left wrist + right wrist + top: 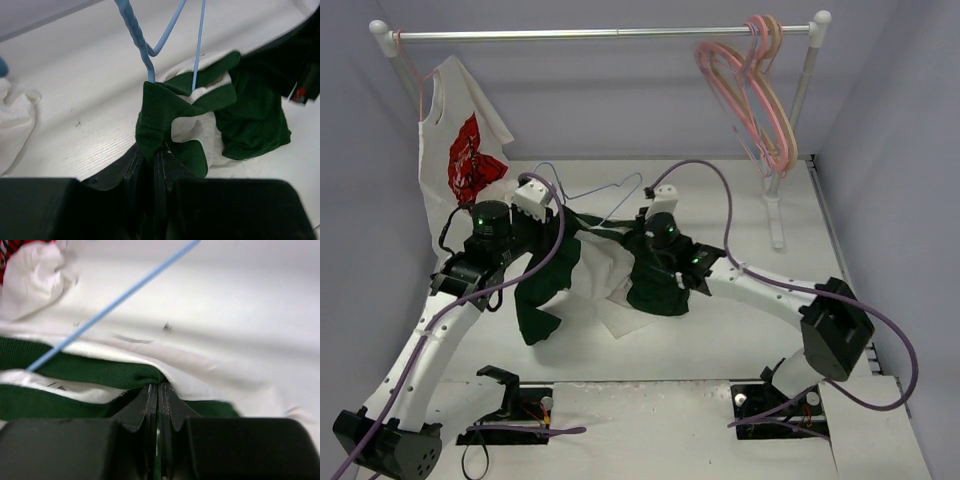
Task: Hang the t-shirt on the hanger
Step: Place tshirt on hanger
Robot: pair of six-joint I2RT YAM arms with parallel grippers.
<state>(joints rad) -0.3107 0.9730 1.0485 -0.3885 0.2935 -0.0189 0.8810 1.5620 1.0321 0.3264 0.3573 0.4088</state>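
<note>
The t-shirt (605, 275), white with dark green sleeves, lies bunched on the table between both arms. The thin light-blue hanger (595, 190) rests behind it, and its wire (149, 70) runs down into the green collar (160, 107). My left gripper (560, 213) is shut on the collar band at its left side (152, 150). From the right, my right gripper (638, 222) is shut on the same green collar (100, 371), fingertips meeting at the fabric (159, 386). The hanger wire (115, 302) crosses above it. A green sleeve (250, 125) lies to the right in the left wrist view.
A white shirt with a red graphic (465, 150) hangs from the rail (610, 33) at the back left, its hem reaching the table (15, 120). Pink hangers (760, 100) hang at the rail's right end beside the white post (790, 130).
</note>
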